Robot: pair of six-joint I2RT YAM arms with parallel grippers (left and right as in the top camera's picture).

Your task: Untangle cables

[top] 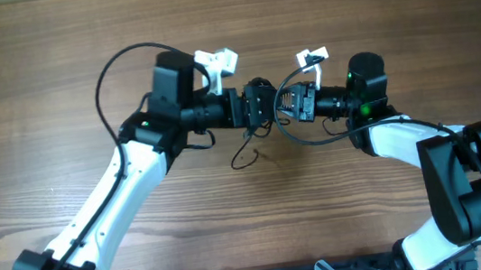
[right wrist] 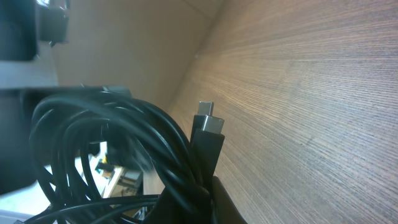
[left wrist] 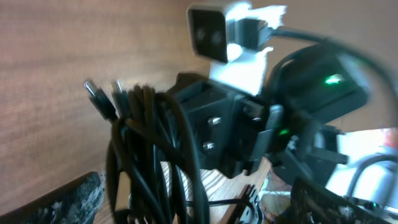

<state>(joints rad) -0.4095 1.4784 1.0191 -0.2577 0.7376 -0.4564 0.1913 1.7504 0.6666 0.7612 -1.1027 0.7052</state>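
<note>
Tools meet nose to nose near worktop [top: 49, 48] centre. Right tool [top: 286, 104] clamped on cables [right wrist: 124, 143], 2 plugs [right wrist: 208, 127] poking out. Left tool [top: 263, 105] spread wide around the bundle. 1 loop [top: 245, 159] trails toward near edge.

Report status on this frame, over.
Right gripper shut on cables. Left gripper open around them. Cables bunched, one loop hanging loose. Nothing in the way.
</note>
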